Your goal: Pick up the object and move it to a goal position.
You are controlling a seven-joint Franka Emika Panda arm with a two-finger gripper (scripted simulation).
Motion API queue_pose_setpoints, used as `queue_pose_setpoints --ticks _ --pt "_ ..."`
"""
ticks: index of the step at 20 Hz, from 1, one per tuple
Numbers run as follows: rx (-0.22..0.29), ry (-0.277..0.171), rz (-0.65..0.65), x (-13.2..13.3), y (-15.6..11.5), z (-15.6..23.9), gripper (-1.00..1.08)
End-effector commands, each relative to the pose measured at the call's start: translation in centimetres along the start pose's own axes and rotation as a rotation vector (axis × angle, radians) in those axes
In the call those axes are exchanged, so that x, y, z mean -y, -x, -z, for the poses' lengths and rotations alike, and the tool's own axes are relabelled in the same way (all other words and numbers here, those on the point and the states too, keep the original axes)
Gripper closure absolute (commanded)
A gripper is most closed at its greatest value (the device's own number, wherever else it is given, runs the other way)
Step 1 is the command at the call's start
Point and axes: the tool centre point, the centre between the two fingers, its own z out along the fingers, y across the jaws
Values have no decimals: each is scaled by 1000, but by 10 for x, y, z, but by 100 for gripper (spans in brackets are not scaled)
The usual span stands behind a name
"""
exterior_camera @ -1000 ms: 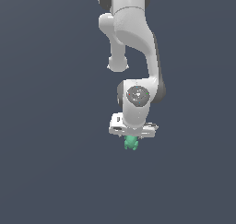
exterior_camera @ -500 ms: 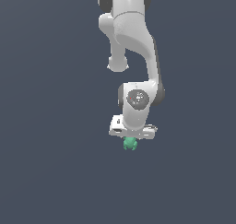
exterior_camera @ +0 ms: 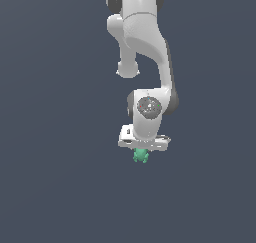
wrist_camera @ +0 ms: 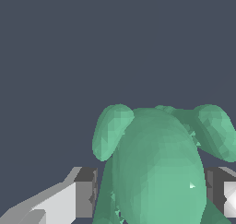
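Observation:
The object, a small teal-green lumpy figure (exterior_camera: 141,155) with stubby nubs, hangs just below the white arm's hand in the exterior view. My gripper (exterior_camera: 142,152) is shut on it, and most of the fingers are hidden behind the hand. In the wrist view the figure (wrist_camera: 159,168) fills the space between the two dark finger pads (wrist_camera: 85,193), which press on its sides; two rounded nubs stick out beyond the fingers.
The white arm (exterior_camera: 145,52) reaches down from the top of the exterior view. Around it there is only a plain dark grey-blue background, with no other object, edge or marker in view.
The hand with the green figure has stayed in almost the same place in the exterior view. The grip on the figure is unchanged.

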Motion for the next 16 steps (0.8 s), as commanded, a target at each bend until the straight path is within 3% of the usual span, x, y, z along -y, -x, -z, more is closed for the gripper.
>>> queue_pose_setpoints --ticks 1,9,16 --pt "0 0 0 0 2 1 108" --pt "0 0 0 6 21 14 108" --pt "0 0 0 17 55 37 108"
